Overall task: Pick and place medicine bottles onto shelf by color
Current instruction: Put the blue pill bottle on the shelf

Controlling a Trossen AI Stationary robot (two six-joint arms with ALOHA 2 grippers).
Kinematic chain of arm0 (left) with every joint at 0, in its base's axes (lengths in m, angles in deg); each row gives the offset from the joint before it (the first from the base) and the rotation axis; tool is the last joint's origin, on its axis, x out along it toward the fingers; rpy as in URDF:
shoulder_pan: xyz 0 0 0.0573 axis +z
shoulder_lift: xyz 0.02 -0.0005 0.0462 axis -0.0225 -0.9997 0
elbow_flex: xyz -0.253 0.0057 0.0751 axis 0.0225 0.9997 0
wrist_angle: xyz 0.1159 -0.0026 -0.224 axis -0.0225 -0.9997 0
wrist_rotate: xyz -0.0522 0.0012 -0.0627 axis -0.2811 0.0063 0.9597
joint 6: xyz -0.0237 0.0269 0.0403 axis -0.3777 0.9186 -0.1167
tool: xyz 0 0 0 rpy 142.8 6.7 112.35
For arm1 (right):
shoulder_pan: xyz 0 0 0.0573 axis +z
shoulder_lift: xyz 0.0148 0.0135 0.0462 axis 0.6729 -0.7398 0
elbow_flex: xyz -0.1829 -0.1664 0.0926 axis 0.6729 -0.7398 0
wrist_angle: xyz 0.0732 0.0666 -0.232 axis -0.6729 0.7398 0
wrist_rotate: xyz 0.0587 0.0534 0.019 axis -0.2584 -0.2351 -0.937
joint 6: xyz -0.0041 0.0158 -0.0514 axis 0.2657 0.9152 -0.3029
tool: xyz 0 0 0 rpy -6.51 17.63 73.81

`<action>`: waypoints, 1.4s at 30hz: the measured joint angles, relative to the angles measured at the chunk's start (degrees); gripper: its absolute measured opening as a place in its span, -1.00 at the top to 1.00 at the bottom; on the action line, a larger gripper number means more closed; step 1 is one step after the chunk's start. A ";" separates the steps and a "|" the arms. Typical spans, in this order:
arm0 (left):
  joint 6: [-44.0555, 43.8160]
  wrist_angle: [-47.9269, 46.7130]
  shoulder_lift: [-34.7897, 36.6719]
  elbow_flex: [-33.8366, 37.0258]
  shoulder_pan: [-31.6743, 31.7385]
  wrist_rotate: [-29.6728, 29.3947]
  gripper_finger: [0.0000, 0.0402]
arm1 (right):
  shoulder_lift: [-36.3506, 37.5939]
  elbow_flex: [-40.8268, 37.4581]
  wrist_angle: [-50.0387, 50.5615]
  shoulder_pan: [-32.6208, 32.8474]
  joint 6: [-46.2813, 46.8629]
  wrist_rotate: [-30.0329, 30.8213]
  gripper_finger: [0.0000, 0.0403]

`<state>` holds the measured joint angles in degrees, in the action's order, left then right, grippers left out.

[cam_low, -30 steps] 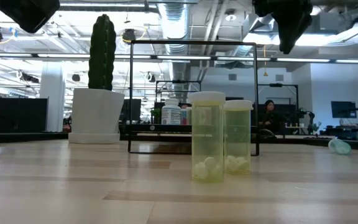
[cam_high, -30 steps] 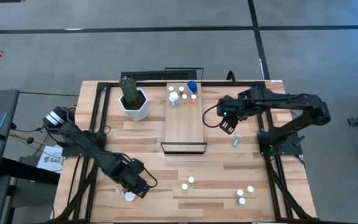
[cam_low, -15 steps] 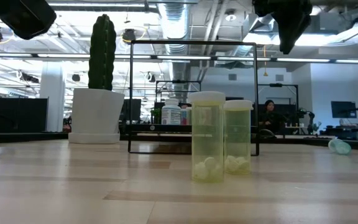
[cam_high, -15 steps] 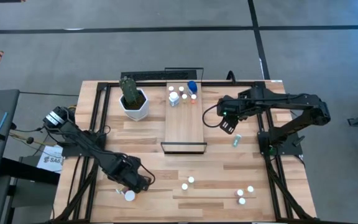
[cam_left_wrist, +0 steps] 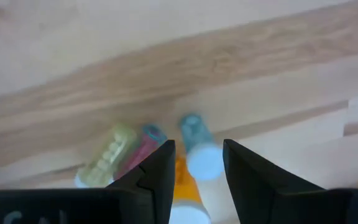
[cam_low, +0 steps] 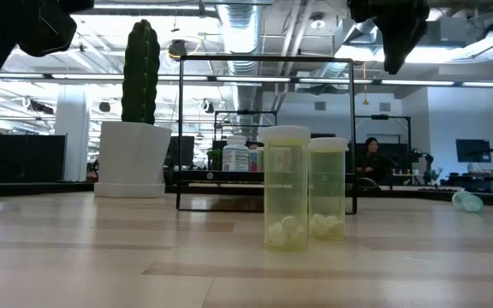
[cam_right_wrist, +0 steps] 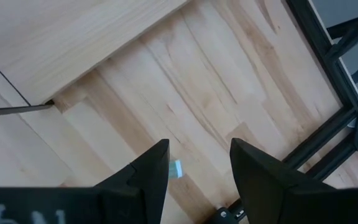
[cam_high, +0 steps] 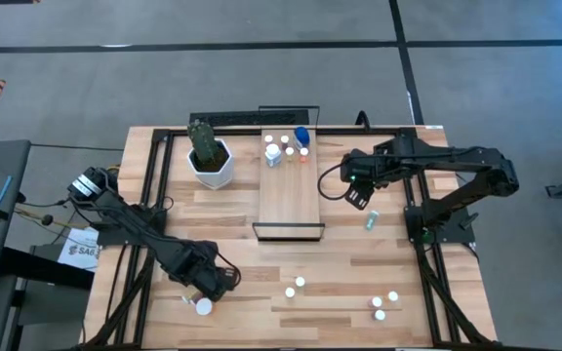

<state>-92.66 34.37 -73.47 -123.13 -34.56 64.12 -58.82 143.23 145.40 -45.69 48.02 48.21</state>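
The left gripper [cam_left_wrist: 197,165], fingers spread, is hovering over light, rigid, likely slippery medicine bottles [cam_left_wrist: 194,146] standing near-left; gripping mid-body seems safest.

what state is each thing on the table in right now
left gripper: open, above upright bottles
right gripper: open, empty, beside the shelf
orange bottle: upright near the left fingers
green-capped bottle: on its side
two yellow-green bottles: upright, capped
shelf: few bottles at far end
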 joint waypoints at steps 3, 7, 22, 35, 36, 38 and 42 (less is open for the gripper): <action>0.35 -0.76 -0.02 0.00 0.36 -1.06 0.40 | 0.00 0.00 0.00 0.00 0.00 0.07 0.05; -2.46 -0.76 -0.02 0.00 1.33 0.35 0.32 | 0.00 0.00 0.01 0.00 -0.15 0.06 0.05; -2.37 -0.61 -2.48 0.00 2.11 0.96 0.10 | -0.02 0.00 -0.22 0.00 0.04 0.04 0.05; 2.90 7.81 -7.72 0.04 2.26 6.81 0.10 | -0.07 0.02 -1.68 0.01 0.04 0.02 0.05; 2.79 7.70 -7.69 0.04 2.12 6.98 0.10 | -0.07 0.02 -1.66 0.02 0.04 0.02 0.05; 2.22 8.00 -7.67 0.04 2.05 6.98 0.10 | -0.16 0.02 -1.66 0.02 0.04 -0.02 0.05; 1.24 7.95 -7.67 0.04 2.00 9.25 0.10 | -0.17 0.02 -1.66 0.01 0.02 -0.09 0.05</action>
<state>-91.42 42.32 -81.14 -123.09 -32.56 73.37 -59.00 143.25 143.74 -45.68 48.04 48.13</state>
